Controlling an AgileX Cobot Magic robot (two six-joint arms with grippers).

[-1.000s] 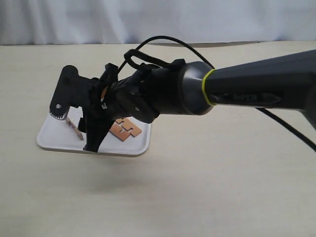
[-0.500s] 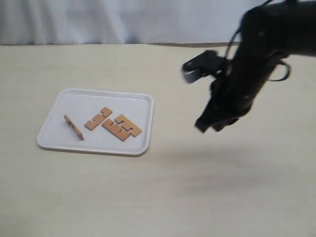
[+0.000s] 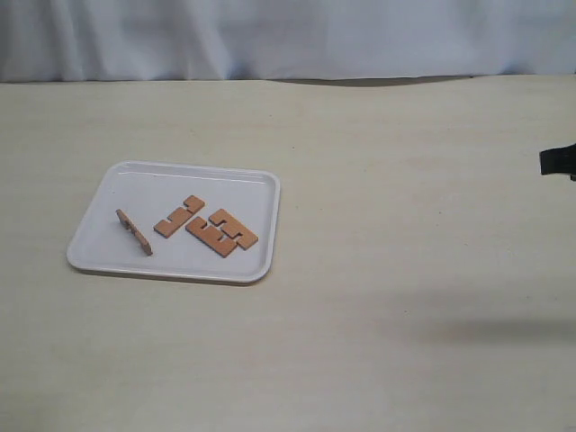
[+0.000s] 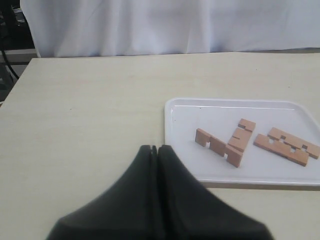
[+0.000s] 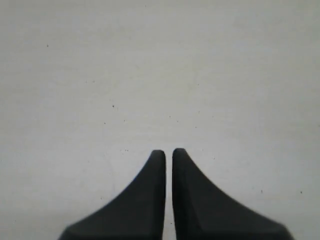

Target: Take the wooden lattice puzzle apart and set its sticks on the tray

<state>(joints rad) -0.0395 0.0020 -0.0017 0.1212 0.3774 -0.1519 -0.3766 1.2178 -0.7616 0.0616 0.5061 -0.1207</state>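
Observation:
The white tray (image 3: 193, 183) holds the sticks lying apart, with no assembled lattice puzzle to be seen. One stick (image 3: 133, 231) stands on its edge at the tray's left, one (image 3: 179, 216) lies flat in the middle, and two (image 3: 222, 232) lie side by side. In the left wrist view the tray (image 4: 220, 110) and sticks (image 4: 216, 146) lie beyond my left gripper (image 4: 154, 148), which is shut and empty high over the table, well short of the tray. My right gripper (image 5: 168, 151) is shut over bare table, holding nothing.
Only a black bit of the right arm (image 3: 558, 160) shows at the right edge of the exterior view. A white curtain (image 3: 288, 36) hangs behind the far edge of the beige table (image 3: 378, 297).
The right arm, which reached over the tray a second ago, has swung away to the right and almost left the exterior view. The sticks on the tray have not moved.

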